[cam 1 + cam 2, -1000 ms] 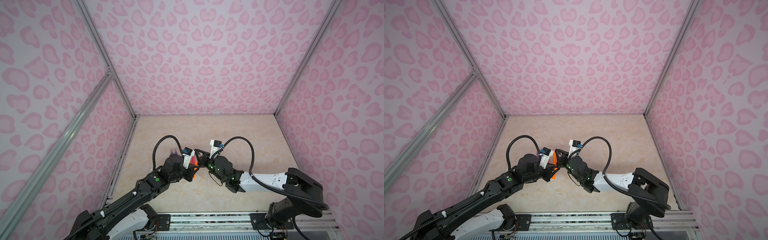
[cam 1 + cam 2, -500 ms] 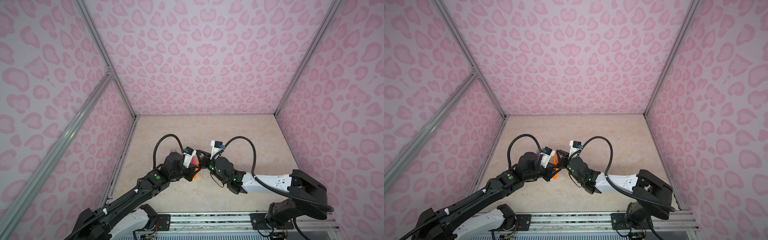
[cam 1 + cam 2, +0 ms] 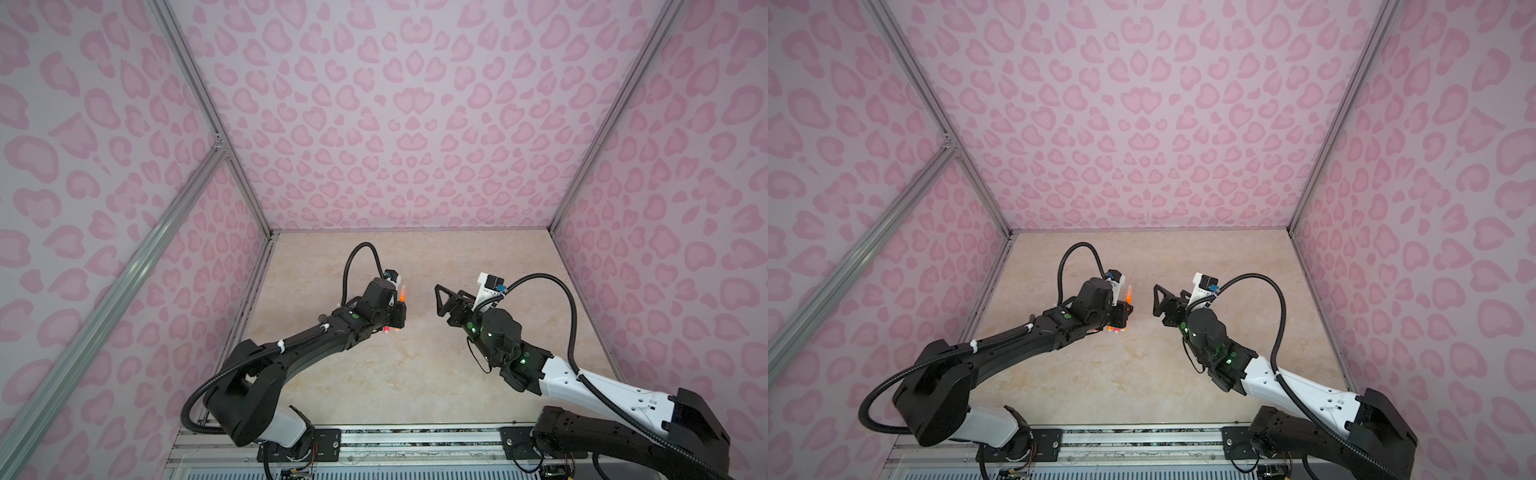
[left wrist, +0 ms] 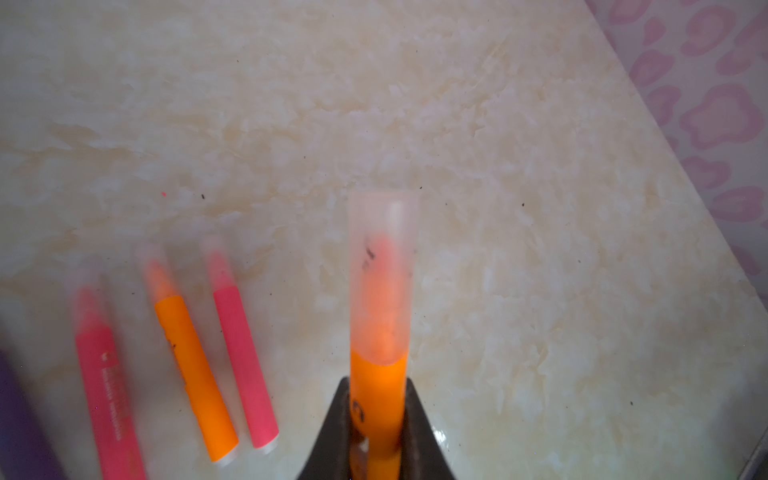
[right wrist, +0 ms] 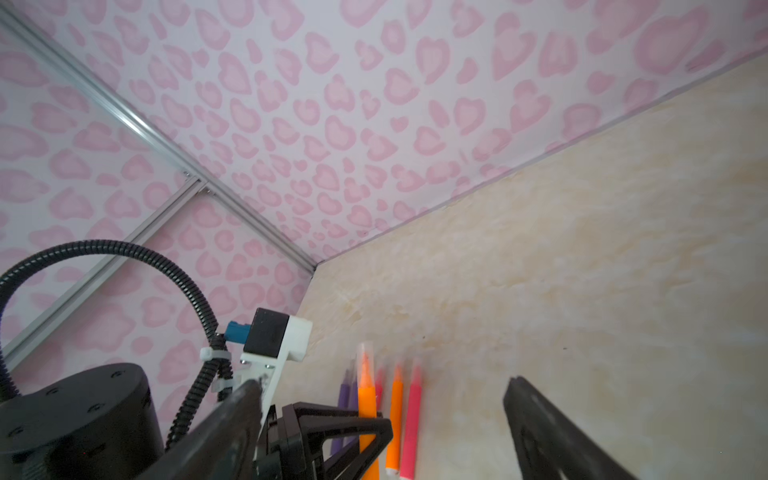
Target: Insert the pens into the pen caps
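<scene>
Purple pen (image 4: pixel 18 419) cut off at L wrist view edge; pen caps (image 4: pixel 150 259) blurred.

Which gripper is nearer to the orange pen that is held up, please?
Left. The left gripper is shut on the orange pen; the right gripper stands open, apart from it, holding nothing.

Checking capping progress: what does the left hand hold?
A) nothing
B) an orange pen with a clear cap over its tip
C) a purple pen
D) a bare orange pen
B: in the left wrist view the left hand grips an orange pen whose tip sits inside a clear cap.
</scene>
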Motion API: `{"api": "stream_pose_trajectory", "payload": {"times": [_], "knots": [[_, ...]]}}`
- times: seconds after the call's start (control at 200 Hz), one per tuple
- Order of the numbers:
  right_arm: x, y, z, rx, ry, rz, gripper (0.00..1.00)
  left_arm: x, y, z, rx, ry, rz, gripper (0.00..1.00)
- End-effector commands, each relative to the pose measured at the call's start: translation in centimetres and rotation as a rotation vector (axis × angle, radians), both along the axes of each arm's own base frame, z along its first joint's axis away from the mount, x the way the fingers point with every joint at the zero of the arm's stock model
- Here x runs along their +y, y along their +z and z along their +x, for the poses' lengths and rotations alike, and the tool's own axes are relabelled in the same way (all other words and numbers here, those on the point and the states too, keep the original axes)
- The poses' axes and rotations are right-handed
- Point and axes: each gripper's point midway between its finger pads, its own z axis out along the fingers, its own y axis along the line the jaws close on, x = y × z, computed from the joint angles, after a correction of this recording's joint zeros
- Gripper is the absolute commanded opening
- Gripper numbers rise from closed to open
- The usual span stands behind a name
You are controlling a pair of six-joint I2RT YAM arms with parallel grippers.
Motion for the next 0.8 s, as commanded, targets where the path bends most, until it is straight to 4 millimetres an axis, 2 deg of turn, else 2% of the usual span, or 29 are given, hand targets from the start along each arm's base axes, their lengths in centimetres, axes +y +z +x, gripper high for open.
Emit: {"api": "stream_pose_trajectory", "payload": {"times": [0.0, 0.115, 0.185, 0.25, 0.36, 0.38, 0.47, 0.5, 0.51, 0.525, 0.535, 0.61, 0.665, 0.725, 0.795], "knots": [[-3.3, -1.0, 0.4, 0.015, -0.105, -0.062, 0.92, -0.3, -2.9, 0.1, 0.098, 0.011, 0.09, 0.03], [-5.4, 0.5, 1.3, -0.03, -0.163, -0.172, 0.94, -1.4, -5.8, 0.3, 0.183, -0.008, 0.148, 0.03], [-8.5, 1.0, 2.2, 0.002, -0.325, -0.272, 0.93, -2.0, -6.9, 0.5, 0.211, -0.016, 0.17, 0.03], [-12.1, 0.6, 2.6, 0.057, -0.491, -0.321, 0.93, -2.1, -8.1, 0.7, 0.244, -0.011, 0.203, 0.03], [-14.4, -0.2, 3.3, 0.04, -0.541, -0.408, 0.97, -2.1, -9.4, 0.8, 0.279, -0.002, 0.243, 0.03], [-14.7, 0.0, 3.5, 0.021, -0.548, -0.43, 0.97, -2.1, -9.5, 0.8, 0.281, -0.006, 0.242, 0.07], [-16.7, -0.4, 3.7, -0.008, -0.591, -0.544, 0.97, -2.5, -9.1, 0.7, 0.274, -0.024, 0.224, 0.42], [-18.1, -0.7, 4.0, 0.002, -0.632, -0.553, 0.97, -2.6, -8.6, 0.7, 0.26, -0.028, 0.212, 0.63], [-18.7, -0.9, 4.1, 0.009, -0.648, -0.556, 0.97, -2.6, -8.3, 0.8, 0.252, -0.029, 0.207, 0.72], [-19.5, -1.1, 4.2, 0.019, -0.671, -0.557, 0.97, -2.6, -7.9, 0.9, 0.239, -0.028, 0.199, 0.93], [-19.9, -1.3, 4.3, 0.027, -0.678, -0.56, 0.97, -2.6, -7.6, 0.9, 0.23, -0.027, 0.197, 1.0], [-22.8, -2.5, 4.9, 0.105, -0.708, -0.596, 0.97, -1.6, -4.4, 1.7, 0.114, 0.011, 0.176, 0.98], [-25.1, -4.0, 5.1, 0.149, -0.755, -0.593, 0.97, 0.6, -1.2, 2.5, -0.011, 0.094, 0.18, 0.98], [-26.6, -6.1, 5.1, 0.175, -0.778, -0.614, 0.97, 4.2, 2.5, 3.1, -0.171, 0.224, 0.181, 0.98], [-26.9, -7.8, 4.9, 0.21, -0.76, -0.696, 0.97, 10.4, 6.2, 3.1, -0.346, 0.438, 0.208, 0.97]]}}
